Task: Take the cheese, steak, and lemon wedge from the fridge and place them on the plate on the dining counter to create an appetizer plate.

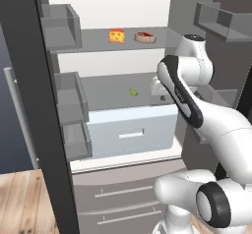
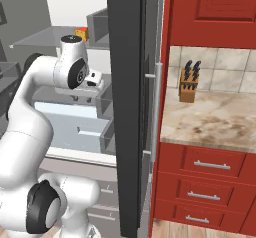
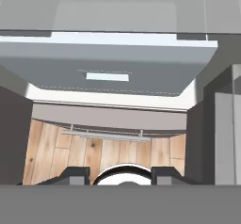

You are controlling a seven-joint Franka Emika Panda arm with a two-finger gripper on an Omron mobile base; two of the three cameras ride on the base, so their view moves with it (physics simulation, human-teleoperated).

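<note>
Fridge (image 1: 123, 12) open, white inside w/ smooth grey glass shelves: top shelf has 1 orange-yellow cheese (image 1: 116, 35) wedge w/ holes and, just beside it, 1 round thick steak (image 1: 145, 37), red top, tan rim; shelf below has 1 tiny yellow-green lemon wedge (image 1: 133, 91), above 1 pale boxy drawer (image 1: 132, 132) w/ slot handle. Gripper (image 3: 120, 175) sits over the drawer front near the lemon shelf, its 2 dark fingertips set apart, roughly half open, nothing btwn them. 1 wooden knife block (image 2: 188, 88) on marbled beige counter (image 2: 215, 122) above glossy red drawers.
</note>
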